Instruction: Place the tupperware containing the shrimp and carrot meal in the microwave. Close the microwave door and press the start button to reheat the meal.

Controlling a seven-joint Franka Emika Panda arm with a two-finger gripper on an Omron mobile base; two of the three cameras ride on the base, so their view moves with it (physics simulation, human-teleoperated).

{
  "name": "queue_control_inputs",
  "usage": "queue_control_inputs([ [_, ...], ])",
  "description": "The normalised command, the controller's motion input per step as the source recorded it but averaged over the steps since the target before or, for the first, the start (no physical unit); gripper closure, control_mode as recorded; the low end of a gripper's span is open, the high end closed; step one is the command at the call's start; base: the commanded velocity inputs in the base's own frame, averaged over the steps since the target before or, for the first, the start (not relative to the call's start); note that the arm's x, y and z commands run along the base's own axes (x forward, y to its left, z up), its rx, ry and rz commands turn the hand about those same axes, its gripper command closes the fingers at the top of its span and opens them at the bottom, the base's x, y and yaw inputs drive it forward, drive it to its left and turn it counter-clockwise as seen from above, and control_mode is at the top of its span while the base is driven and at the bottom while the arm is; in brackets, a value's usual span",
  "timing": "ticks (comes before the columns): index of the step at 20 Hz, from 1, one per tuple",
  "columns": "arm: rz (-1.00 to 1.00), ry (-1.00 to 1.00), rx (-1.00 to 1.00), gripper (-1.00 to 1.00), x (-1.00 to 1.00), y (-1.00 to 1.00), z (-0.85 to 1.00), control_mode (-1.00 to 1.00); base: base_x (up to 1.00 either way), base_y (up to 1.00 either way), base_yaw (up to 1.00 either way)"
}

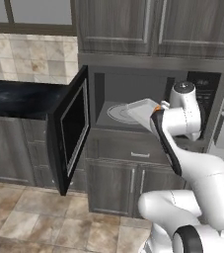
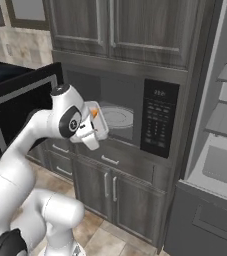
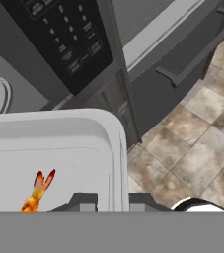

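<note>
Tupperware, pale grey-white with rounded corners and an orange shrimp piece inside, sits clamped in your gripper before the open microwave.

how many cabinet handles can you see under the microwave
3: a horizontal drawer handle just below the microwave, and two vertical door handles side by side beneath it. The arm may hide others to the right.
</note>
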Motion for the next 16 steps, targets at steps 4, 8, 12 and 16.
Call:
queue_control_inputs([
  [4, 0.00, 0.01, 0.00, 1.00, 0.53, 0.00, 0.00, -1.00, 0.00, 0.00, 0.00],
  [8, 0.00, 0.04, 0.00, 1.00, 0.60, 0.00, 0.00, -1.00, 0.00, 0.00, 0.00],
  [12, 0.00, 0.01, 0.00, 1.00, 0.54, -0.01, 0.00, -1.00, 0.00, 0.00, 0.00],
  [16, -0.01, 0.00, 0.00, 1.00, 0.46, -0.02, -0.04, -1.00, 0.00, 0.00, 0.00],
])
